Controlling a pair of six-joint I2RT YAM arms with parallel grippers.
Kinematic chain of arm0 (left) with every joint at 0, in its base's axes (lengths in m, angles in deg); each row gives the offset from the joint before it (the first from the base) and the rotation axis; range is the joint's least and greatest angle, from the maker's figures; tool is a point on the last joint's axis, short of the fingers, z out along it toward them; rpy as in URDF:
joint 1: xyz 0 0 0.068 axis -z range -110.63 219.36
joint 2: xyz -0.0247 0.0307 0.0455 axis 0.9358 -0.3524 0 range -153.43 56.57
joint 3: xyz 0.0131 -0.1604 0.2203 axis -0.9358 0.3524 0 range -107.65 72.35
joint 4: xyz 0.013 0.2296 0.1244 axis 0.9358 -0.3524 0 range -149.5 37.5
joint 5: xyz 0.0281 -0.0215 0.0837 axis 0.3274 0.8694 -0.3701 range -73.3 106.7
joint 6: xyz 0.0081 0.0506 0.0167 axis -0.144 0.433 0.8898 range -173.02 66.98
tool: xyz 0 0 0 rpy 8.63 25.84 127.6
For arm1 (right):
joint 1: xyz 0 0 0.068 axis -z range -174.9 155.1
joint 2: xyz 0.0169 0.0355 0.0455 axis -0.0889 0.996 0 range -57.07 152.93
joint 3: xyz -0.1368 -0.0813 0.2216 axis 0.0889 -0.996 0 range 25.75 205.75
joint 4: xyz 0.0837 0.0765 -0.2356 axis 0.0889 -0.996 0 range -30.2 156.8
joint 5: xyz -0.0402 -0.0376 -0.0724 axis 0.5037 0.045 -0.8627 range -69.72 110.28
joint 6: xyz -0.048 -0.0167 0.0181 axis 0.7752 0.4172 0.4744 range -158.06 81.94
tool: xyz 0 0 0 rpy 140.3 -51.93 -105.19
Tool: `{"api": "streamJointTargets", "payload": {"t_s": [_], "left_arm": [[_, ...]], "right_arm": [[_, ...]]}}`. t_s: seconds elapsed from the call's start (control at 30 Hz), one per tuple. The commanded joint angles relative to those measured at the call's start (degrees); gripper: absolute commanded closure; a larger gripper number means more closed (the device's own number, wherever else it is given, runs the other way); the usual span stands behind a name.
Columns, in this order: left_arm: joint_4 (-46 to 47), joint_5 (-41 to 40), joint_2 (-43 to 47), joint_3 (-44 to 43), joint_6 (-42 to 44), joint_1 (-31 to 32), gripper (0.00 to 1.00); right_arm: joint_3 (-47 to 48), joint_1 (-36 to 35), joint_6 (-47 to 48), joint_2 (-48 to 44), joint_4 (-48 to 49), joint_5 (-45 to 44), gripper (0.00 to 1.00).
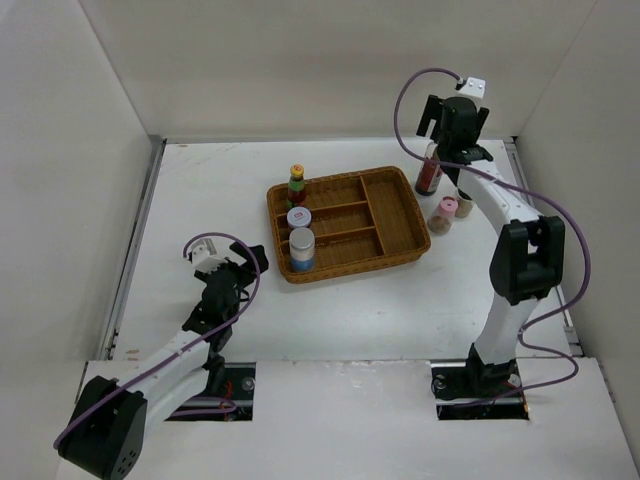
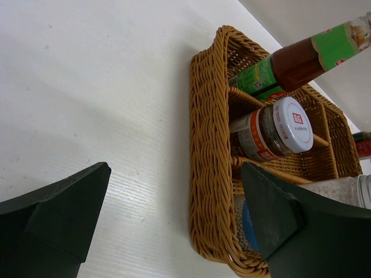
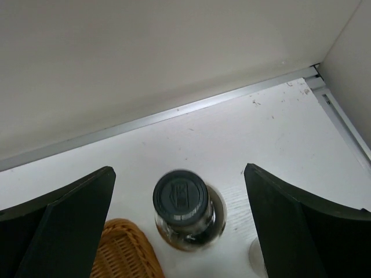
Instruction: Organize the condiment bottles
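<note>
1. A brown wicker tray (image 1: 352,263) sits mid-table (image 1: 200,200), turned slightly askew, with three long compartments and one wider compartment at its right end.
2. Three of the condiment bottles stand upright at the left ends of the long compartments. The green-red bottle (image 1: 297,185) is farthest, the white-lidded jar (image 1: 299,217) is in the middle, and the blue-label shaker (image 1: 301,250) is nearest.
3. The left gripper (image 2: 174,174) hangs low over bare table, just left of the tray's left end. Its jaws are spread wide with nothing between them.
4. The tall dark-sauce bottle (image 1: 429,175) stands on the table outside the tray, just beyond its far right corner.
5. The right gripper (image 3: 178,174) hovers directly above that bottle with its jaws spread wide. Seen from above, the black cap lies between the fingers and is apart from both.
6. The pink-lidded shaker (image 1: 443,214) and a small bottle (image 1: 464,204) stand close together on the table right of the tray, just nearer than the dark bottle. The small one is partly hidden by the right arm.
</note>
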State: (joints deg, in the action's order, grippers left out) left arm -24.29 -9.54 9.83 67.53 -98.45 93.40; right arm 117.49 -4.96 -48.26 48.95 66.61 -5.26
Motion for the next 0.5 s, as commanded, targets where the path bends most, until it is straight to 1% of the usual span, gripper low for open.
{"api": "streamJointTargets", "payload": {"t_s": [0.0,0.07,0.13,0.23,0.27,0.3,0.4,0.47], "left_arm": [[3.61,0.58,0.07,0.43,-0.45,-0.52,0.0],[3.61,0.58,-0.37,0.34,-0.45,-0.52,0.0],[3.78,0.58,-0.72,0.25,-0.45,-0.52,0.0],[3.96,0.58,-0.81,0.25,-0.45,-0.61,0.0],[3.96,0.58,-0.81,0.25,-0.45,-0.61,0.0],[3.96,0.58,-0.81,0.25,-0.45,-0.61,0.0],[3.96,0.58,-0.72,0.25,-0.45,-0.61,0.0],[3.96,0.58,-0.72,0.34,-0.45,-0.61,0.0]], "right_arm": [[5.9,0.53,1.93,2.17,-0.52,1.98,0.01],[6.6,0.36,2.55,3.31,-0.08,1.72,0.09],[6.87,0.35,2.73,3.84,0.1,1.28,0.22],[6.96,0.27,2.73,4.28,-0.34,0.32,0.33],[6.61,0.27,2.73,4.29,-0.52,-0.12,0.39],[6.17,0.27,2.99,4.2,-0.52,-0.47,0.42],[4.94,0.27,3.6,3.5,0.53,-2.4,0.59],[4.85,0.27,3.95,2.97,2.02,-3.72,0.63]]}}
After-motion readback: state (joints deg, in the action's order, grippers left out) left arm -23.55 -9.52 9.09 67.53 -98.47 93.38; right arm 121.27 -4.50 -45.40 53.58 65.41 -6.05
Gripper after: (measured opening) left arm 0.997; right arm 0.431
